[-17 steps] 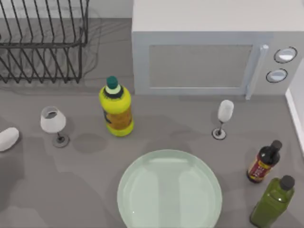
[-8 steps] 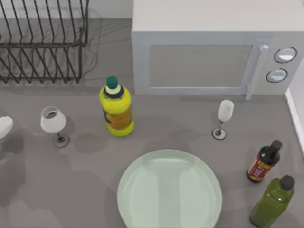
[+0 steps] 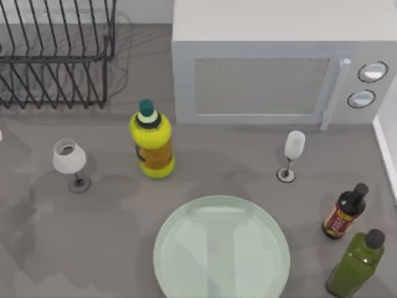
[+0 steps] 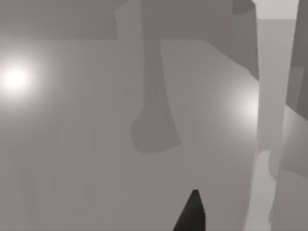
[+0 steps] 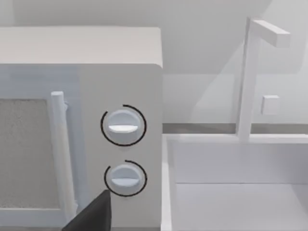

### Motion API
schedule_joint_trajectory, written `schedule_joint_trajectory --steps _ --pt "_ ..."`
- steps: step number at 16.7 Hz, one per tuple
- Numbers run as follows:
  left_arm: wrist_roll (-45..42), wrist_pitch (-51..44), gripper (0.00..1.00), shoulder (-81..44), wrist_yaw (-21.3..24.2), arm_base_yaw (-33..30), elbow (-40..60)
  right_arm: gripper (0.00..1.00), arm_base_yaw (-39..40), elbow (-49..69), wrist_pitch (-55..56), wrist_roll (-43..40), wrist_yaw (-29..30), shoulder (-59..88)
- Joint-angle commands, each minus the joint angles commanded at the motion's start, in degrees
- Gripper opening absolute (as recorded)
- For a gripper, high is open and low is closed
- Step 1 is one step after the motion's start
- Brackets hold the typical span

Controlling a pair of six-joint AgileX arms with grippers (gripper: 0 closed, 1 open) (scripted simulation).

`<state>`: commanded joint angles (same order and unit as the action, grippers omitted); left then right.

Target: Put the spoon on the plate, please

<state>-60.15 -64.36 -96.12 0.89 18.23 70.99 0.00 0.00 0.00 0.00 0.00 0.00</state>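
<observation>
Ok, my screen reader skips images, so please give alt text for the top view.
A large round pale green glassy plate lies bare near the table's front edge, with a yellow bottle, two wine glasses, a white microwave and a black wire rack behind it.

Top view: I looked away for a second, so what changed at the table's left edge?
The white rounded object at the left edge slid up and outward, leaving a sliver. The plate, both wine glasses, the yellow bottle and the microwave stayed put.
</observation>
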Motion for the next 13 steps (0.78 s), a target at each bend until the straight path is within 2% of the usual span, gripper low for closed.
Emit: schedule_joint_trajectory --steps 4,7,10,13 --pt "0.4 0.2 0.0 -0.2 -0.1 -0.1 0.0 1.0 0.0 0.0 0.0 0.0 0.0 0.0" --pt "5.4 0.3 0.0 0.4 -0.8 -2.5 1.3 1.0 0.0 0.0 0.0 0.0 0.0 0.0" --pt "15.9 0.4 0.0 1.1 -2.1 -7.4 3.7 1.0 0.0 0.0 0.0 0.0 0.0 0.0" --pt "32.0 0.4 0.0 1.8 -3.4 -14.2 6.5 1.0 0.0 0.0 0.0 0.0 0.0 0.0"
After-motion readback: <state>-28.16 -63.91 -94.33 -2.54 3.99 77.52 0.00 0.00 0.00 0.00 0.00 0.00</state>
